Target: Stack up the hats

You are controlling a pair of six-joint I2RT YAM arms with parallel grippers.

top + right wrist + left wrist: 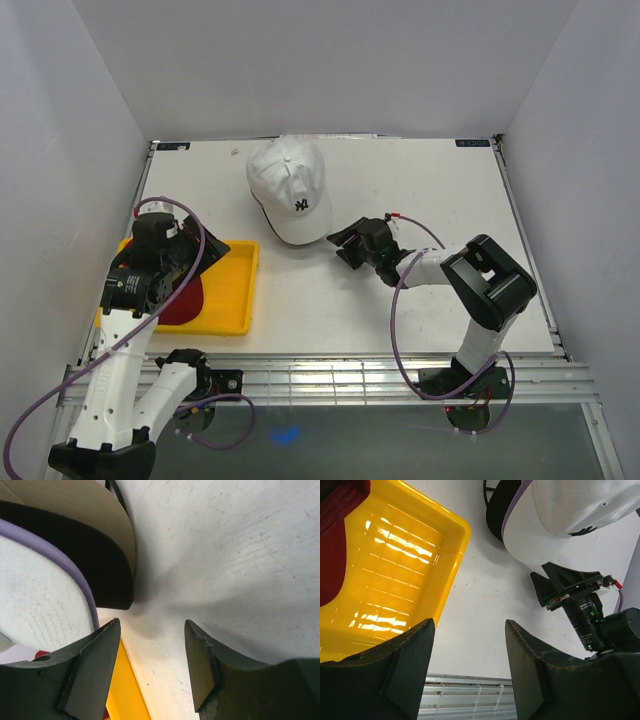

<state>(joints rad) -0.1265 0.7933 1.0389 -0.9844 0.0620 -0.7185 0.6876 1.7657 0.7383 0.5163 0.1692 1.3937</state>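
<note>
A stack of hats stands at the back middle of the table, with the white cap point(290, 190) bearing a dark logo on top. In the right wrist view the stacked brims show as tan point(75, 505), black point(102, 570), lavender point(60, 554) and white point(35, 600). A dark red cap point(186, 300) lies in the yellow tray point(235, 290). My right gripper point(343, 248) is open and empty, just right of the stack's brims, low over the table. My left gripper point(470, 650) is open and empty above the tray's right edge.
The yellow tray point(395, 555) sits at the front left, with the dark red cap point(335, 540) at its left side. The metal rail of the table's front edge point(465, 700) lies well in front of my left gripper. White walls enclose the table.
</note>
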